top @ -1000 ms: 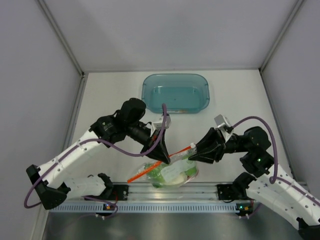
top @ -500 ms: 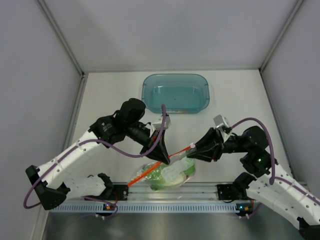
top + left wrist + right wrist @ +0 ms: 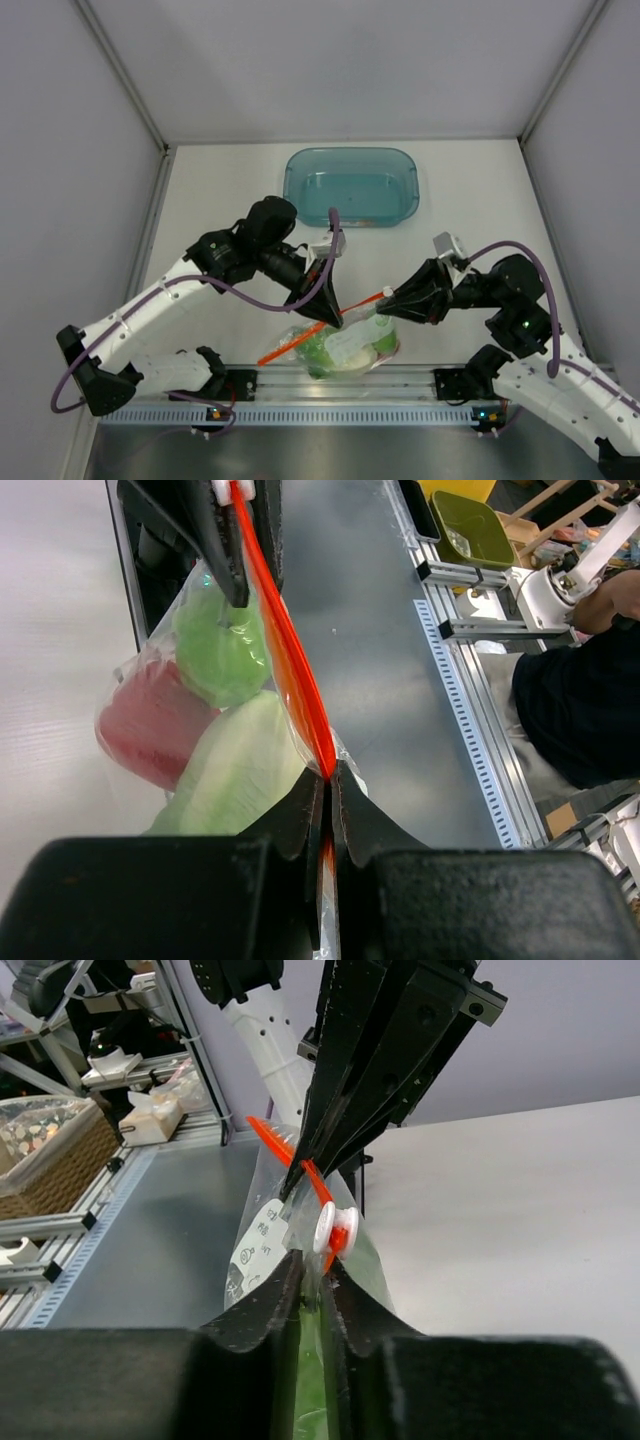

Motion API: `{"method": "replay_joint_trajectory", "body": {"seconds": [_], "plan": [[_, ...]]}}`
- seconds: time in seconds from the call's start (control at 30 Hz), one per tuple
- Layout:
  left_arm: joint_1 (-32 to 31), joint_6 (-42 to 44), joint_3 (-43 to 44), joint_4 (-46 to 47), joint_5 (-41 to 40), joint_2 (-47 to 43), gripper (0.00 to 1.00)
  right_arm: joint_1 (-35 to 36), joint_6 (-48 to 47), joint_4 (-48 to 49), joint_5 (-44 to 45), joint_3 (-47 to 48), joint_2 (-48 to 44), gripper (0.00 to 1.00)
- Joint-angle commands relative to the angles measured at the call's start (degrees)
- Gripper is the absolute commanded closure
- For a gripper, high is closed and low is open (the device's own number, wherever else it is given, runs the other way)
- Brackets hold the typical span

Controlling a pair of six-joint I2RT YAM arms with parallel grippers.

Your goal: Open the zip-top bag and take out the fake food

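Note:
The zip-top bag (image 3: 345,345) hangs between both grippers above the table's near edge, its orange-red zip strip (image 3: 300,340) running diagonally. My left gripper (image 3: 331,319) is shut on the zip strip (image 3: 300,690). My right gripper (image 3: 384,305) is shut on the bag's edge just below the white slider (image 3: 336,1230). Through the clear plastic the left wrist view shows the red pepper (image 3: 150,725), a round green piece of food and the pale-green cabbage (image 3: 245,775). The food is inside the bag.
A translucent teal bin (image 3: 296,186) stands at the back centre of the table. An aluminium rail (image 3: 300,385) runs along the near edge just under the bag. Grey walls close in left, right and back.
The left gripper has kept its hold, the right one has closed further, and both have barely moved. The bag swayed only slightly.

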Motion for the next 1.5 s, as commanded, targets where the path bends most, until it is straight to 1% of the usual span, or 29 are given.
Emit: {"method": "replay_joint_trajectory", "body": {"seconds": [0.0, 0.03, 0.07, 0.13, 0.2, 0.23, 0.27, 0.3, 0.33, 0.37, 0.4, 0.5, 0.53, 0.63, 0.67, 0.73, 0.77, 0.8, 0.83, 0.87, 0.93, 1.0, 1.03, 1.13, 1.17, 1.4, 1.47], "plan": [[-0.3, 0.8, 0.5, 3.6, 1.7, -0.2, 1.00, 1.2, -2.0, -0.1, 0.2, 2.8, -0.7, 0.89], [-0.3, 0.6, 0.5, 3.6, 1.4, -0.1, 1.00, 1.1, -2.2, -0.4, 0.4, 2.9, -0.7, 0.96], [-0.3, 0.7, 0.6, 3.6, 1.0, 0.0, 1.00, 1.1, -2.2, -0.7, 0.7, 2.9, -0.7, 1.00], [-0.3, 0.5, 0.8, 3.6, -1.3, 0.0, 1.00, 1.2, -3.8, -2.6, 2.1, 3.4, -0.7, 1.00], [-0.3, -0.3, 1.3, 3.6, -3.9, 0.3, 0.99, 1.1, -6.3, -7.0, 4.6, 4.7, -0.5, 1.00], [-0.3, -0.8, 1.5, 3.6, -7.7, 0.5, 0.94, 1.1, -7.1, -8.5, 5.8, 5.2, -0.3, 1.00], [-0.3, -1.3, 1.8, 3.6, -9.7, 1.0, 0.88, 1.1, -8.2, -12.9, 8.1, 6.5, 0.0, 1.00], [-0.3, -2.7, 2.6, 3.6, -12.4, 1.3, 0.73, 1.1, -9.9, -14.8, 9.5, 7.3, 0.7, 1.00], [-0.3, -2.8, 2.8, 4.2, -14.5, 1.6, 0.66, 1.1, -10.8, -16.4, 10.7, 8.0, 1.0, 1.00], [-0.3, -4.6, 2.9, 4.3, -17.7, 2.4, 0.56, 1.1, -11.4, -18.2, 12.7, 9.2, 1.4, 1.00], [-0.3, -5.8, 3.0, 5.0, -18.8, 2.7, 0.37, 1.1, -12.6, -20.5, 13.5, 9.7, 2.2, 1.00], [-0.6, -7.8, 3.7, 8.5, -23.7, 4.4, 0.21, 1.1, -14.3, -23.6, 15.2, 11.2, 3.5, 1.00], [-0.7, -8.0, 4.4, 10.5, -24.9, 4.8, 0.20, 1.2, -14.5, -23.9, 15.3, 11.5, 3.7, 1.00], [-0.8, -9.1, 4.8, 15.3, -25.9, 5.2, 0.18, 1.1, -15.5, -26.5, 17.6, 12.3, 4.4, 1.00], [-0.8, -9.5, 4.7, 19.2, -25.8, 4.8, 0.18, 1.2, -15.9, -27.2, 18.4, 12.6, 4.5, 1.00], [-0.9, -10.4, 4.1, 23.6, -27.2, 4.2, 0.19, 1.1, -16.2, -28.0, 18.4, 12.9, 4.8, 1.00], [-1.0, -10.8, 3.6, 27.9, -28.2, 4.1, 0.19, 1.1, -16.2, -28.0, 18.2, 12.9, 4.7, 1.00], [-1.2, -11.4, 3.1, 29.6, -28.8, 4.2, 0.20, 1.1, -16.2, -28.0, 18.2, 12.9, 4.6, 1.00], [-1.2, -11.3, 2.9, 30.9, -28.2, 4.3, 0.21, 1.1, -16.2, -28.1, 18.1, 12.9, 4.6, 1.00], [-1.3, -11.3, 2.3, 32.2, -27.3, 4.9, 0.26, 1.1, -16.1, -28.0, 18.2, 13.0, 4.5, 1.00], [-1.3, -11.2, 2.0, 35.2, -24.0, 5.4, 0.28, 1.1, -15.9, -28.0, 18.2, 13.0, 4.4, 1.00], [-1.3, -11.2, 1.5, 37.2, -21.9, 6.4, 0.33, 1.1, -15.8, -28.0, 18.0, 13.0, 4.3, 1.00], [-1.4, -11.2, 1.4, 37.7, -20.1, 7.3, 0.35, 1.2, -15.7, -28.0, 17.9, 12.9, 4.2, 1.00], [-1.7, -10.9, 1.8, 37.7, -17.3, 8.8, 0.50, 1.1, -15.6, -27.9, 17.9, 12.8, 4.0, 1.00], [-1.9, -10.7, 1.8, 37.7, -16.8, 9.0, 0.52, 1.1, -15.5, -27.5, 17.9, 12.7, 3.9, 1.00], [-2.0, -9.3, 0.0, 37.7, -14.7, 9.2, 0.52, 1.1, -15.5, -26.8, 17.9, 12.4, 3.8, 1.00], [-2.0, -9.2, -0.5, 37.7, -12.6, 9.5, 0.56, 1.2, -15.5, -26.7, 18.0, 12.4, 3.8, 1.00]]}}
